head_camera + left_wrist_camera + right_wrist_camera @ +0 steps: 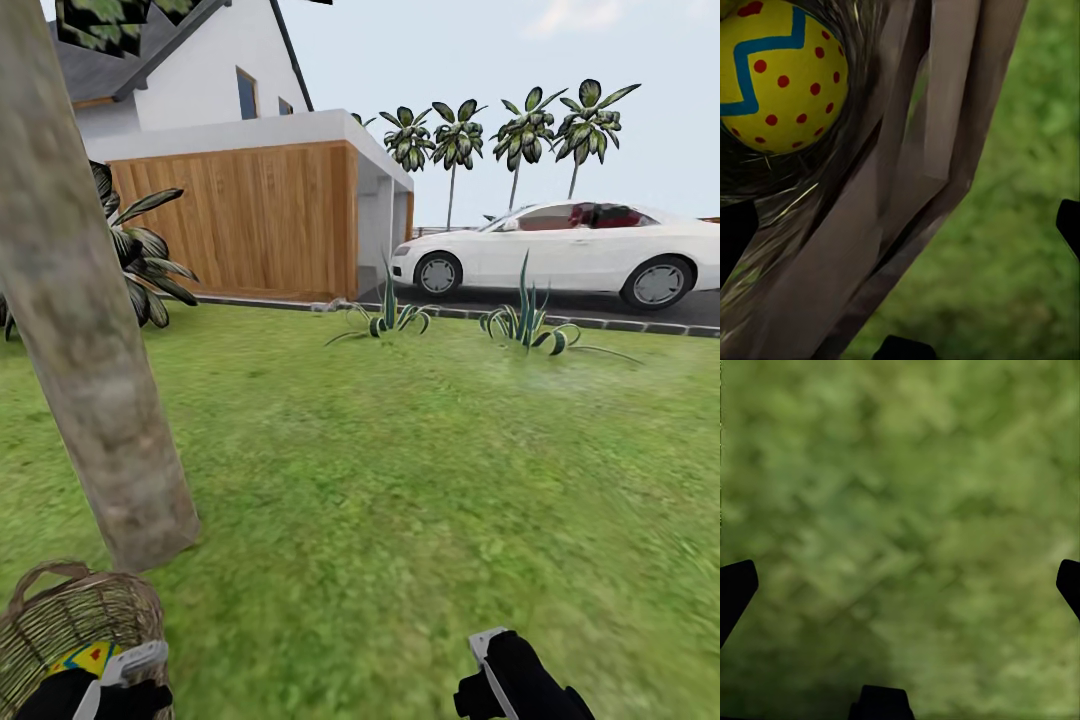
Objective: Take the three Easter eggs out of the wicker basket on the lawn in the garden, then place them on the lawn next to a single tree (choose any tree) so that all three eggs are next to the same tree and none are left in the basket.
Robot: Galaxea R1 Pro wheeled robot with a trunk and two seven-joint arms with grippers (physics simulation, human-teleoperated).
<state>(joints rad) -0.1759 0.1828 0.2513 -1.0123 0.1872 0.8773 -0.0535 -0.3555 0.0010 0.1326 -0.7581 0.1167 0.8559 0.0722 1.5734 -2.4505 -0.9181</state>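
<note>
Just fingers (125, 672) over basket (70, 615) rim.

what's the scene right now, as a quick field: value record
place: lawn beside a house and wood-panelled garage
basket: wicker basket at the foot of the tree
egg: Easter egg lying inside the basket
left gripper: at the basket rim, fingers apart
right gripper: over bare grass, holding nothing
background: white car, palms
</note>
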